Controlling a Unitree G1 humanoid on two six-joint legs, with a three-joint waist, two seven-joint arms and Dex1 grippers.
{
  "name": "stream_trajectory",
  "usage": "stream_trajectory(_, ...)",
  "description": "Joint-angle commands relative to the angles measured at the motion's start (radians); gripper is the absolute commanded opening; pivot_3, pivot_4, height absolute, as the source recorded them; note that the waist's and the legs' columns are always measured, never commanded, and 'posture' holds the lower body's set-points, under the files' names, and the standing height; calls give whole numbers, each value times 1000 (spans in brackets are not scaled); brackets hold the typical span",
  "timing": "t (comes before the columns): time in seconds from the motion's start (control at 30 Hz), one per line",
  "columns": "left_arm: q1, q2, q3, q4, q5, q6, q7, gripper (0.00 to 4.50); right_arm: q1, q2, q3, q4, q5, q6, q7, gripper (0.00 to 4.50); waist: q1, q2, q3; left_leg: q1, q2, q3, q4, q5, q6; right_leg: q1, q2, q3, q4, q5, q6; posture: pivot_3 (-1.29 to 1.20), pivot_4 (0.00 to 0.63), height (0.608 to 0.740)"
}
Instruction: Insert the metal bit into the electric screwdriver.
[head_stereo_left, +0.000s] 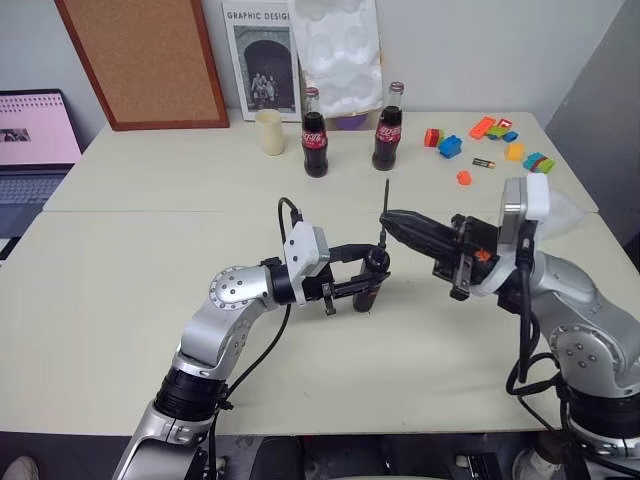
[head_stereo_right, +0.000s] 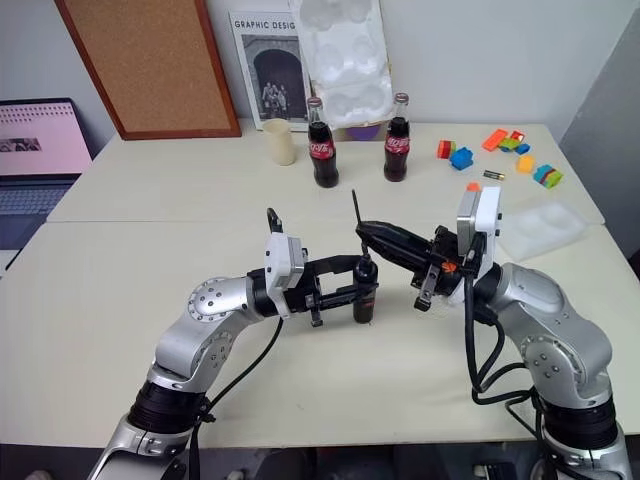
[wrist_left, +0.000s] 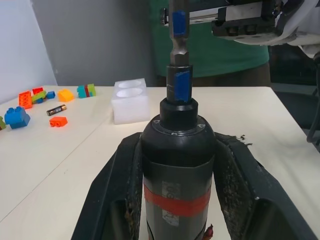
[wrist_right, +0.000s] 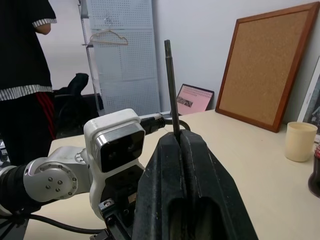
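Left end effector (head_stereo_left: 372, 277) clamps the upright electric screwdriver (head_stereo_left: 374, 272); right end effector (head_stereo_left: 387, 221) pinches the metal bit (head_stereo_left: 385, 205) above.

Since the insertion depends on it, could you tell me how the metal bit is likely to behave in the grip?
The metal bit looks straight and stiff, so it probably won't flex. It is thin and smooth, pinched low by the right gripper, so it may pivot or slip if pushed against the electric screwdriver.

The poster (head_stereo_left: 262, 60) against the wall reads "GRAPHIC DESIG".
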Motion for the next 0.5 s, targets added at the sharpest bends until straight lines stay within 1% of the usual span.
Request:
stream_trajectory(0.03, 1, 6, 6, -2, 0, 4, 3, 1636, 15, -18, -3, 37, 27, 64, -13, 0, 0, 0, 0, 0, 0, 0, 0, 0, 0, 0, 0, 0, 0, 0, 0, 0, 150, 740)
stream_trajectory(0.5, 8, 8, 25, -9, -16, 14, 16, 1636, 13, -35, -30, 13, 124, 123, -14, 0, 0, 0, 0, 0, 0, 0, 0, 0, 0, 0, 0, 0, 0, 0, 0, 0, 150, 740)
